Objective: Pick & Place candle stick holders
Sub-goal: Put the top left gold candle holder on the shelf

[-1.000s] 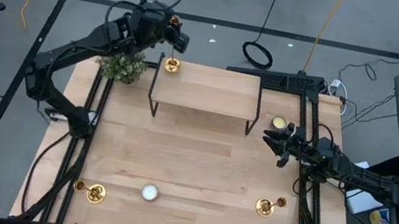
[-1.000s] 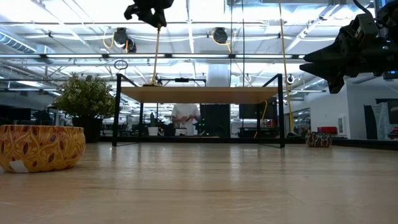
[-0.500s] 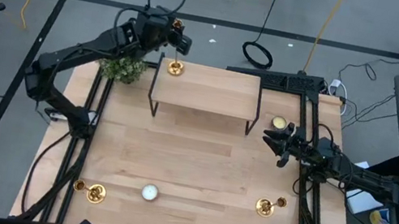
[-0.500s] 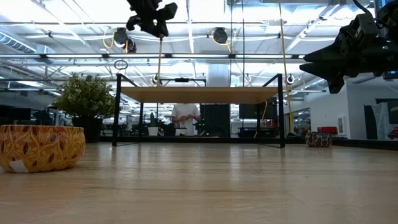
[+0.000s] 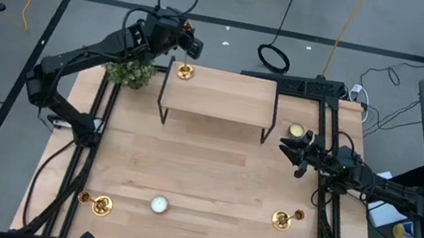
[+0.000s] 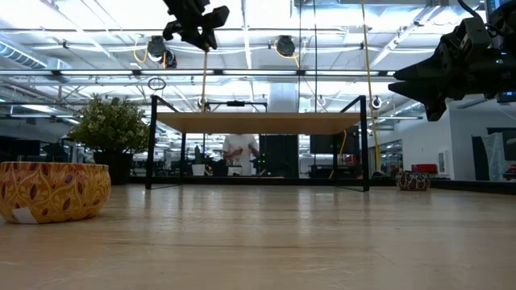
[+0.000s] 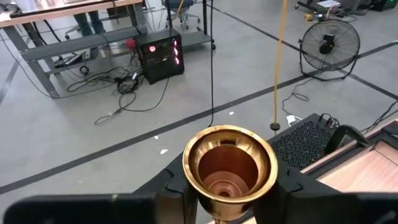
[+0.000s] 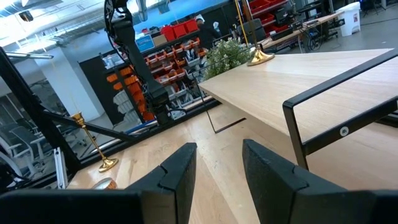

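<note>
Left gripper point(image 5: 181, 33) is high over the back-left corner of the raised shelf point(image 5: 225, 95), jaws narrow and pinching the top cup of the tall candle stick holder point(image 5: 185, 70), whose round base sits on the shelf right below the gripper. Over the last second the stem went from leaning to near upright in the low view, and the base slid slightly along the shelf, so this one looks placed and about ready for release. Forward of that gripper on the near table edge, a second holder point(image 5: 101, 204) stands untouched beside a white candle point(image 5: 159, 205). Right gripper point(image 5: 294, 151) hovers at the right table side, fingers partly apart, holding nothing, unmoved; the third holder point(image 5: 282, 220) stands below and nearer the front edge.
</note>
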Tool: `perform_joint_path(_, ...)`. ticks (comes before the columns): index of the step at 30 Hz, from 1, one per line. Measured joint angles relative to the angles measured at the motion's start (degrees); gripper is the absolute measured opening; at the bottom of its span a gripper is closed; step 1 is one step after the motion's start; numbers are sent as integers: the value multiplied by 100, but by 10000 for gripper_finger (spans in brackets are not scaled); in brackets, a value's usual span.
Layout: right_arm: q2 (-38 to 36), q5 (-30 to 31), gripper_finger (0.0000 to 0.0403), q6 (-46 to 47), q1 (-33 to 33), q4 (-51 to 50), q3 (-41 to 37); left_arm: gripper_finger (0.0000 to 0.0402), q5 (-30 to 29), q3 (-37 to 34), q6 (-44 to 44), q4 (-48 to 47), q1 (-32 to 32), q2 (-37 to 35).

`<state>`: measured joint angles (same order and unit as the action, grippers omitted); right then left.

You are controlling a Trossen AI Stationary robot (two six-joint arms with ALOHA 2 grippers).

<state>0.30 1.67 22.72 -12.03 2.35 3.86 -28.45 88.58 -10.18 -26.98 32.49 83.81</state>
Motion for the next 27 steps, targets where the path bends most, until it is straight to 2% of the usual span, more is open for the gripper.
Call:
perform_joint_path(13,-2,2,126,4,0,0,2,148,0,-4,-70,-208,0,-39)
perform_joint_path(27,-2,2,126,18,0,0,1,126,17,-4,-173,-318,-69,-226)
